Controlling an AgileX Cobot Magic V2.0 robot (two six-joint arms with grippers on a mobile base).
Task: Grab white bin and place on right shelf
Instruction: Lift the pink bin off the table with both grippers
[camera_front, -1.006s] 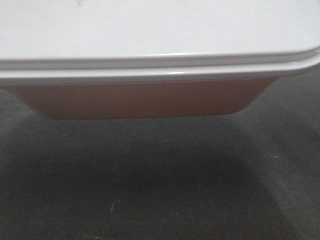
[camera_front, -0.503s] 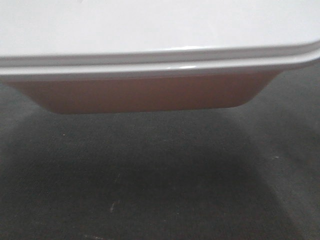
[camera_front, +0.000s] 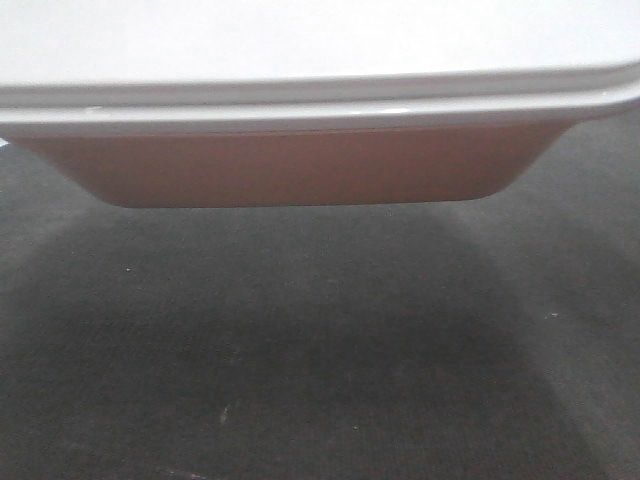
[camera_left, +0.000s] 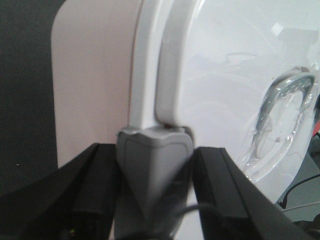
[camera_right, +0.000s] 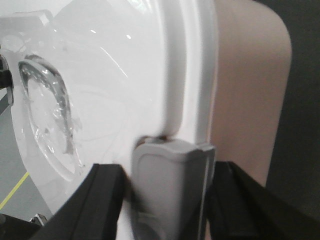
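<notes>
The white bin (camera_front: 300, 170) fills the top of the front view, its glossy white lid (camera_front: 300, 40) over a pinkish body that hangs above the dark floor. In the left wrist view my left gripper (camera_left: 155, 172) is shut on the grey handle clip (camera_left: 155, 160) at one end of the bin (camera_left: 95, 75). At the other end, the right wrist view shows my right gripper (camera_right: 170, 192) shut on the matching grey clip (camera_right: 170, 175), beside the bin's pinkish wall (camera_right: 245, 90). The right shelf is out of view.
Dark grey carpet-like floor (camera_front: 300, 350) lies under the bin, with the bin's shadow on it. A lighter grey floor with a yellow line (camera_right: 15, 192) shows past the lid. Thin cables (camera_left: 300, 195) lie beyond the lid's far edge.
The bin has risen in the front view: its bottom edge sits higher and more floor shows beneath it. Both grippers keep their hold.
</notes>
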